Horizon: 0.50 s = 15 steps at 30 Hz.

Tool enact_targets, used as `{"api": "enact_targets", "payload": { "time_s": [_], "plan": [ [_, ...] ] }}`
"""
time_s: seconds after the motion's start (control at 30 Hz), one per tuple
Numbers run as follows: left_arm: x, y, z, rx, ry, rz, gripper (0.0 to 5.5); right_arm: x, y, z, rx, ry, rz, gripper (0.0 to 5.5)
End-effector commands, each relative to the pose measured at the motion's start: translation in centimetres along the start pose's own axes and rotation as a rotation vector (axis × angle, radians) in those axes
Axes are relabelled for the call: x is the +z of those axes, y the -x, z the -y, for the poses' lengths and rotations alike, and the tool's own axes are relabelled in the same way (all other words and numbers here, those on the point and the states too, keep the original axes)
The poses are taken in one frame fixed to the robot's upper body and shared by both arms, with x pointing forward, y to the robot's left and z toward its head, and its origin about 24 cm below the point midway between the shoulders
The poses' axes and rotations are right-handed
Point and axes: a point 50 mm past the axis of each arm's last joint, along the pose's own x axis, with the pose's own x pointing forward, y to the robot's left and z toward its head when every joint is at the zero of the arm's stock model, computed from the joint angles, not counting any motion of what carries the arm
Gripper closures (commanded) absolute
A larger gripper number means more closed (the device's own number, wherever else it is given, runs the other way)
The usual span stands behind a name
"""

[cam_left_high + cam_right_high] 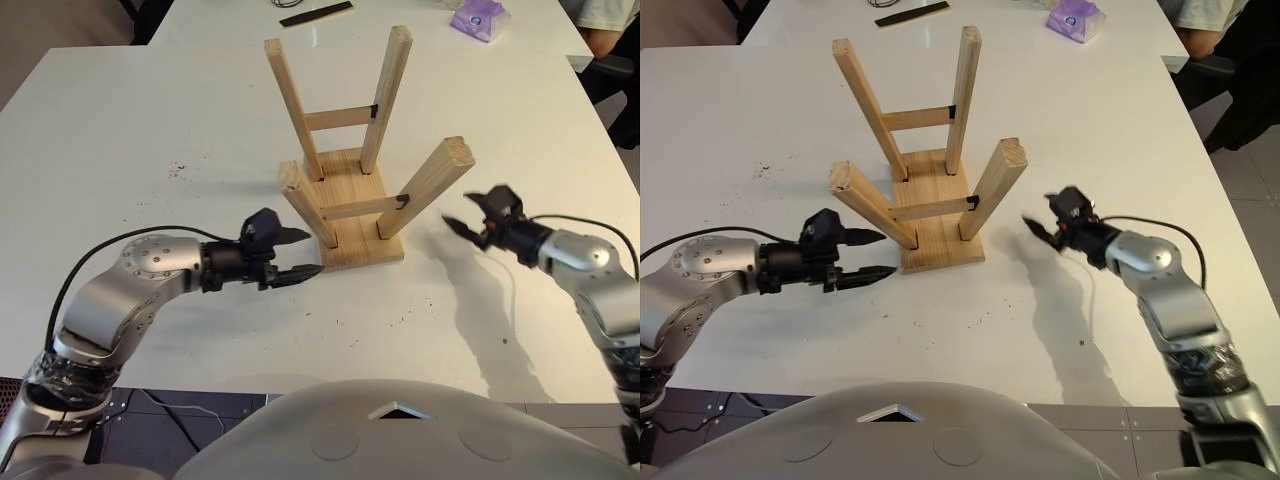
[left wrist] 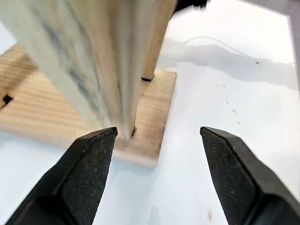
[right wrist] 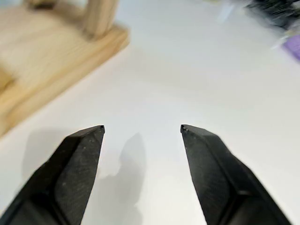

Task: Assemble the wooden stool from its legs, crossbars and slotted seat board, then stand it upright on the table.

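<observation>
Wooden stool (image 1: 345, 190) rests upside down on the white bench (image 1: 130, 130). Its seat board (image 1: 362, 252) lies flat, four legs (image 1: 386, 95) point up, and two crossbars (image 1: 338, 117) join them in pairs. The left gripper (image 1: 313, 252) hovers just beside the stool's near corner on the robot's left, its fingers (image 2: 89, 159) spread apart and holding nothing. The right gripper (image 1: 456, 208) is near the stool's right side, apart from it, with its fingers (image 3: 79, 154) likewise released. Beyond the stool lie a purple packet (image 1: 478, 17) and a black strip (image 1: 315, 13).
</observation>
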Motion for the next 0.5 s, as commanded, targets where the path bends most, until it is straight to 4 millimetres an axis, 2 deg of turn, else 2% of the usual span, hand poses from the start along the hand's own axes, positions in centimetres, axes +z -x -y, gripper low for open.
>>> {"api": "enact_targets", "payload": {
  "time_s": [0.03,0.07,0.13,0.23,0.3,0.37,0.43,0.5],
  "plan": [
    [-3.0,2.8,-4.3,0.197,-0.027,-0.161,2.21,2.0,2.2,-1.3,0.203,0.079,0.057,2.48],
    [-3.2,3.0,-5.2,0.233,-0.044,-0.174,2.21,2.3,2.4,-1.9,0.271,0.085,0.073,2.48],
    [-2.7,1.9,-6.6,0.304,-0.078,-0.137,2.21,2.8,2.4,-3.1,0.374,0.081,0.098,2.48],
    [0.4,-1.7,-7.6,0.361,-0.073,0.074,2.21,2.4,1.1,-4.7,0.451,0.071,0.090,2.48],
    [2.6,-3.5,-6.6,0.318,-0.051,0.214,2.21,1.4,0.2,-5.6,0.475,0.075,0.048,2.48],
    [3.7,-4.4,-4.7,0.216,-0.041,0.295,2.21,0.2,0.0,-6.1,0.485,0.086,-0.005,2.48],
    [3.4,-4.6,-1.9,0.053,-0.043,0.290,2.21,-0.8,-0.4,-5.8,0.459,0.090,-0.039,2.48],
    [2.2,-4.7,1.1,-0.117,-0.083,0.229,2.21,-1.2,-1.1,-4.8,0.393,0.098,-0.053,2.48]
  ]
}}
